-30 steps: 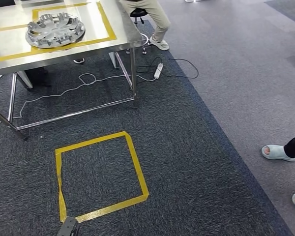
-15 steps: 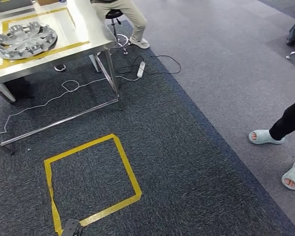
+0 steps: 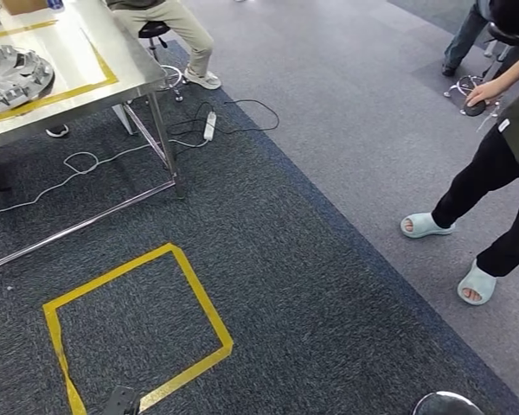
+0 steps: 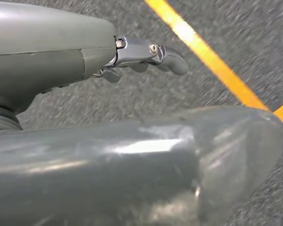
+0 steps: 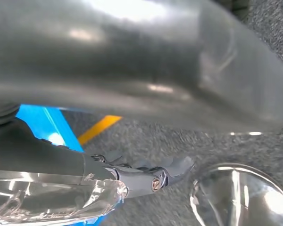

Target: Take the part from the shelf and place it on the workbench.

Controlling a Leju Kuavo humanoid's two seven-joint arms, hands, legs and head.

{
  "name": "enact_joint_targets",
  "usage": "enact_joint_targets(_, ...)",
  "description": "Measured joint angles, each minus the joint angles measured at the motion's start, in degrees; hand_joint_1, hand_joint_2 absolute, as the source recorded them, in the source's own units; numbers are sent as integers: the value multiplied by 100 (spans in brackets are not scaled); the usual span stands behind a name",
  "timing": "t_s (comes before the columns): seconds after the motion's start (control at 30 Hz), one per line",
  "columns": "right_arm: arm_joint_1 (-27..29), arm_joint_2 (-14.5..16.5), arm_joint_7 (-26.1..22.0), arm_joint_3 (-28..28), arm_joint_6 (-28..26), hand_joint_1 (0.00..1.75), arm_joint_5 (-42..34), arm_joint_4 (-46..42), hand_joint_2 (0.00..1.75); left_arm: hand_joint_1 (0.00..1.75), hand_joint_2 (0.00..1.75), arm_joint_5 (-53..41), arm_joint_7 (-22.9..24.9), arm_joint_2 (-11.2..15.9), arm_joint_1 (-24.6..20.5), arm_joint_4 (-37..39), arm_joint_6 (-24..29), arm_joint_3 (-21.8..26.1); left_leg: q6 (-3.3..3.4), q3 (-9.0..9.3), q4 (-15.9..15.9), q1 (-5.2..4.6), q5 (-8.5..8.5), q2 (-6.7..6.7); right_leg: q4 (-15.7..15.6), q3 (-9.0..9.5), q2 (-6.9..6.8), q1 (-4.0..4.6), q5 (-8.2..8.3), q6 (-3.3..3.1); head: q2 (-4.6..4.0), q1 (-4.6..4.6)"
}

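Carpet fills the head view, one yellow taped square (image 3: 136, 333) marking a standing spot, I'd judge. Beyond that square stands one steel workbench (image 3: 123, 69) carrying one silver part (image 3: 12, 76) inside its own tape outline, so placement looks done. Three people's legs show, well apart from the square. Left wrist view: the left hand (image 4: 140, 56) hangs with fingers loosely extended, holding nothing. Right wrist view: the right hand (image 5: 147, 174) likewise, fingers straight, empty.
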Motion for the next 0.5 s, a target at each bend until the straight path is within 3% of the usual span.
enact_joint_targets(0.07, -15, 4, -1, -1, 24, 0, -8, 0, 0, 0, 0, -26, -12, -5, 20, 0, 11, 0, 18, 1, 1, -20, -6, 152, 782, -360, -150, -6, -368, 36, 0, 15)
enact_joint_targets(0.1, -12, 7, -1, -1, 30, 0, -9, 0, 0, 0, 0, -34, -12, -5, 25, 0, 15, 0, 20, 2, 2, -26, -10, 226, 1005, -454, -172, -8, -430, 44, 0, 14)
enact_joint_targets(0.13, -4, 10, -1, -1, 37, 0, -9, 0, 0, 0, 0, -35, -13, -7, 25, 0, 20, 0, 17, 8, 3, -30, -15, 292, 1007, -434, -186, -10, -381, 46, 0, 15)
enact_joint_targets(0.17, 5, 12, -1, -2, 42, 0, -9, 0, 0, 0, 0, -35, -13, -10, 22, 0, 23, 0, 7, 20, 4, -31, -23, 351, 760, -286, -209, -10, -234, 40, 0, 15)
enact_joint_targets(0.23, 2, 18, -1, -3, 48, 0, -9, 1, 0, 0, 0, -33, -14, -14, 17, 0, 25, 0, -34, 57, 8, -44, -51, 453, -61, 183, -378, 0, 101, 18, 0, 18)
enact_joint_targets(0.3, -19, 25, -2, -3, 51, 0, -9, 2, 0, 0, 0, -32, -14, -13, 14, 0, 26, 0, -94, 88, 14, -75, -77, 532, -545, 451, -501, 15, 239, -37, 0, 10)
enact_joint_targets(0.4, -19, 29, -2, -3, 54, 0, -10, 2, 0, 0, 0, -32, -16, -12, -3, 0, 27, -1, -199, 114, -4, -68, -87, 610, -596, 438, -383, 31, 255, -150, 0, 3)
enact_joint_targets(0.47, -18, 29, -2, -3, 54, 0, -11, 2, 0, 0, 0, -32, -22, -12, -13, 0, 27, -2, -260, 40, 188, -49, -256, 473, -622, 432, -286, 14, 289, -225, 0, -11)
enact_joint_targets(0.5, -25, 30, -2, -3, 54, 0, -11, 2, 0, 0, 0, -32, -24, -13, -12, 0, 27, -2, -276, -87, 467, -44, -431, 358, -630, 427, -238, 3, 303, -255, 0, -23)
